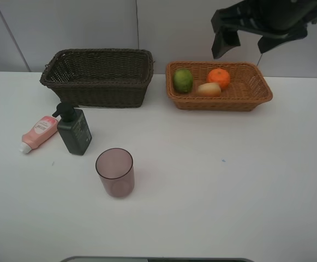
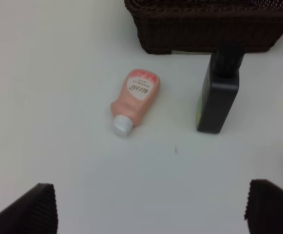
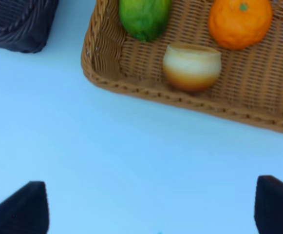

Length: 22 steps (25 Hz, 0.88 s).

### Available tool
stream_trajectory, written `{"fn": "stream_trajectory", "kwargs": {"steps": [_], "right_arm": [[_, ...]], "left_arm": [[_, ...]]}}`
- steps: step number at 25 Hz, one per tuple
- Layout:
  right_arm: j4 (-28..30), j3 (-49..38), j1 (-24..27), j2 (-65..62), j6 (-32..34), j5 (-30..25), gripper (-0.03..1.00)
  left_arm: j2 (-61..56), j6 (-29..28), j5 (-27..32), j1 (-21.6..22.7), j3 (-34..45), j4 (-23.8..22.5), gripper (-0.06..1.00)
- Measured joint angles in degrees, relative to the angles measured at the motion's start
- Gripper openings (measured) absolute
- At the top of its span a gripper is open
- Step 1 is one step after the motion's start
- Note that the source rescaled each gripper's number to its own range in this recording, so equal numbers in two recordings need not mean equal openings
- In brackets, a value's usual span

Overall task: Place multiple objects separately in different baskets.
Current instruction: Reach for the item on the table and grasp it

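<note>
Closest to the high camera stood the pinkish cup (image 1: 114, 172), upright and open-mouthed on the white table (image 1: 202, 191), off to the side of the left gripper (image 2: 150, 208) and only just clipping the edge of its wrist view.

Left gripper: jaws wide, nothing between them, hovering over bare table. Pink tube (image 2: 135, 100) lay flat ahead of it, roughly on its centre line, white cap pointing back toward the fingertips. Dark pump bottle (image 2: 219, 92) lay ahead and to one side, near the tube with a clear gap between them. Dark basket (image 1: 98, 93) sat just beyond both.

Right gripper (image 3: 150, 204): jaws also wide, holding nothing, raised over the table just short of the light basket (image 1: 223, 103).

Judgement: the fruit half looked done, and the tube seemed the likely next pick for the left arm. To do it well, the wrist should turn so the jaws close across the tube's narrow body rather than along its slant, descend mid-body clear of the cap, and stay off the bottle. The lift should clear the dark basket's taller wall before release.

Containers:
- Light basket: lime (image 1: 183, 80), orange (image 1: 219, 77) and a pale peach-like fruit (image 1: 208, 89), the last close against the orange.
- Dark basket: nothing visible inside.
</note>
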State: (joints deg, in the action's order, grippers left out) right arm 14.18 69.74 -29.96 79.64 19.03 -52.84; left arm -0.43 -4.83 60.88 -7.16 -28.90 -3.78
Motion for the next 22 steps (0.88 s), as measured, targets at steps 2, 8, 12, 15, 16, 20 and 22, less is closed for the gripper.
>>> {"fn": "stream_trajectory", "kwargs": {"steps": [2, 8, 12, 15, 16, 20, 22], "right_arm": [[0.0, -5.1, 0.0, -5.8, 0.0, 1.2, 0.81], [-0.5, -15.1, 0.0, -21.6, 0.0, 2.4, 0.81], [-0.8, -18.5, 0.0, -32.1, 0.0, 1.7, 0.81], [-0.8, -21.0, 0.0, -39.6, 0.0, 0.4, 0.81], [-0.8, -22.4, 0.0, -42.1, 0.0, 0.2, 0.81], [-0.9, -27.5, 0.0, -50.3, 0.1, -0.2, 0.81], [-0.9, -29.5, 0.0, -53.2, 0.1, -0.3, 0.81]], "left_arm": [[0.0, 0.0, 0.0, 0.0, 0.0, 0.0, 0.99], [0.0, 0.0, 0.0, 0.0, 0.0, 0.0, 0.99], [0.0, 0.0, 0.0, 0.0, 0.0, 0.0, 0.99], [0.0, 0.0, 0.0, 0.0, 0.0, 0.0, 0.99], [0.0, 0.0, 0.0, 0.0, 0.0, 0.0, 0.99], [0.0, 0.0, 0.0, 0.0, 0.0, 0.0, 0.99], [0.0, 0.0, 0.0, 0.0, 0.0, 0.0, 0.99]]}}
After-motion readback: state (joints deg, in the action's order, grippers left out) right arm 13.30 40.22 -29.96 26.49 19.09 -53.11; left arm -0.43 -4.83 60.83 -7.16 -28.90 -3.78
